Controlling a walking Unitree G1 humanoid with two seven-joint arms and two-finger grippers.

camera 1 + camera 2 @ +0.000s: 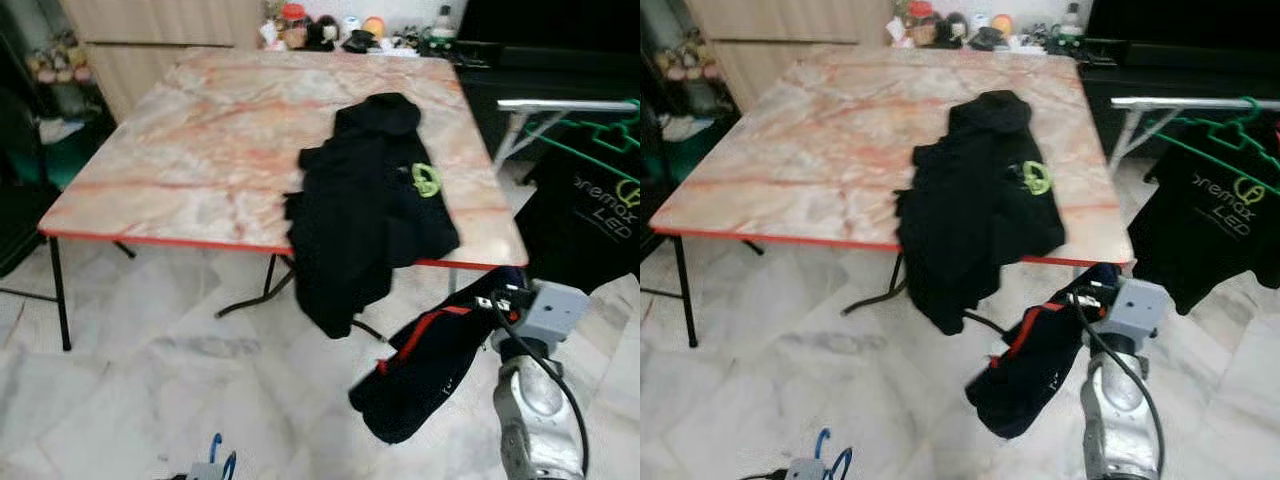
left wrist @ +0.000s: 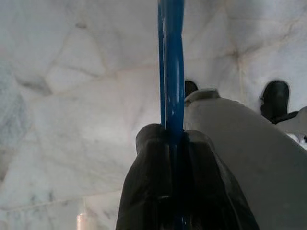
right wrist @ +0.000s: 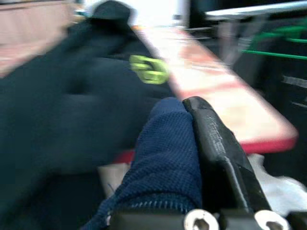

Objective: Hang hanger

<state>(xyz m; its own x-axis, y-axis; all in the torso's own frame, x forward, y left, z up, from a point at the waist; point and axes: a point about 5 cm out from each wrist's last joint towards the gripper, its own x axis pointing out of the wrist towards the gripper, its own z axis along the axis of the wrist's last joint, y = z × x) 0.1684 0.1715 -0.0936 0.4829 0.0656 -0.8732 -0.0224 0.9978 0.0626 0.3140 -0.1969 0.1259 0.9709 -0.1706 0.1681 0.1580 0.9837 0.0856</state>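
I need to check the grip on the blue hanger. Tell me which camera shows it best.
The left wrist view: the blue hanger runs straight out from the left end effector, whose fingers are shut on it, against the marble floor. Both eye views catch just a small blue loop at the bottom edge.

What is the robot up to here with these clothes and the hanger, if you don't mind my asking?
The robot stands before a marble-topped table. Its right gripper is shut on a dark navy garment with red trim, which hangs down above the floor. Its left gripper, low at its side, is shut on a blue hanger. A black shirt lies draped over the table's front edge. To the right, another black shirt already hangs on a green hanger from a rail. The navy garment is not yet on the blue hanger.
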